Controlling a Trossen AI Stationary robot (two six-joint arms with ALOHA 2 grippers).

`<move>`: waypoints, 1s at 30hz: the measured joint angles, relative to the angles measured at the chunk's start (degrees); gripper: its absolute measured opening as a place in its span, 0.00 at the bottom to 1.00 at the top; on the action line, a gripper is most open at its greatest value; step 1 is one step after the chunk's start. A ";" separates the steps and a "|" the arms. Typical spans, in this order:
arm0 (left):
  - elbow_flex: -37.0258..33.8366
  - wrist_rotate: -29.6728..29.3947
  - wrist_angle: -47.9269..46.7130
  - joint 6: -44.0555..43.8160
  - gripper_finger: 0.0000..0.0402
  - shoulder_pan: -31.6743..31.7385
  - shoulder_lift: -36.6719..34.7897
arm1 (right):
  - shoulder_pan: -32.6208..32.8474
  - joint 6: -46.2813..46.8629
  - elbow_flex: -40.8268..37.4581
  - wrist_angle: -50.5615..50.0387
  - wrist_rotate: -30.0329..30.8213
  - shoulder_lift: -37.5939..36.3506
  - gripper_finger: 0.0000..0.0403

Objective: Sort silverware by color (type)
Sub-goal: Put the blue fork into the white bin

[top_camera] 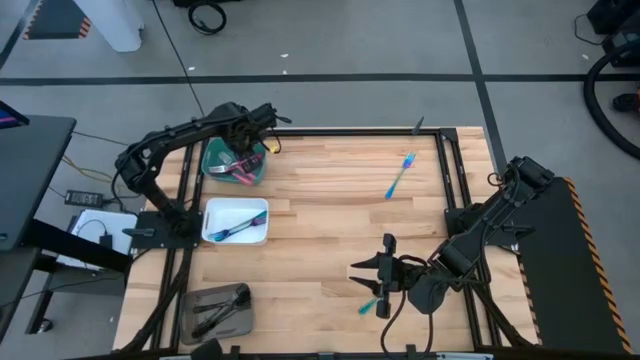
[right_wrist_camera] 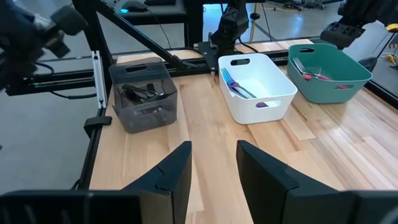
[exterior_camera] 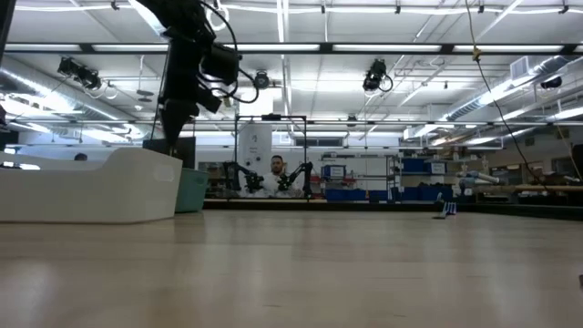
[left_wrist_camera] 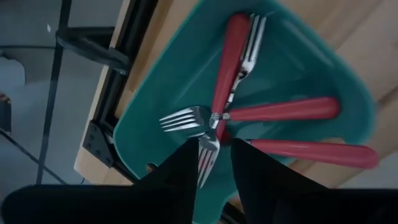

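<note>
Four red-handled forks (left_wrist_camera: 273, 112) lie crossed on the floor of the teal tray (top_camera: 215, 160) at the table's far left. My left gripper (left_wrist_camera: 214, 149) hangs open just above them, pointing down; one fork's tines show in the gap between its fingers. Iridescent blue utensils (top_camera: 232, 230) lie in the white tray (top_camera: 258, 208), and dark ones (top_camera: 222, 305) in the grey tray (top_camera: 195, 300). One blue fork (top_camera: 400, 175) lies on the far right of the table, another blue piece (top_camera: 368, 306) near the front. My right gripper (top_camera: 372, 268) hovers open beside that piece, holding nothing.
The three trays stand in a row along the table's left edge, teal farthest, white in the middle, grey nearest. A black frame rail (top_camera: 455, 180) runs along the right side. Bare wood (top_camera: 330, 220) lies between the trays and the right arm.
</note>
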 joint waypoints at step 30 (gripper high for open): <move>0.09 13.07 39.80 -22.30 0.26 -47.18 -2.04 | -1.18 3.03 0.00 -2.86 2.52 0.00 0.33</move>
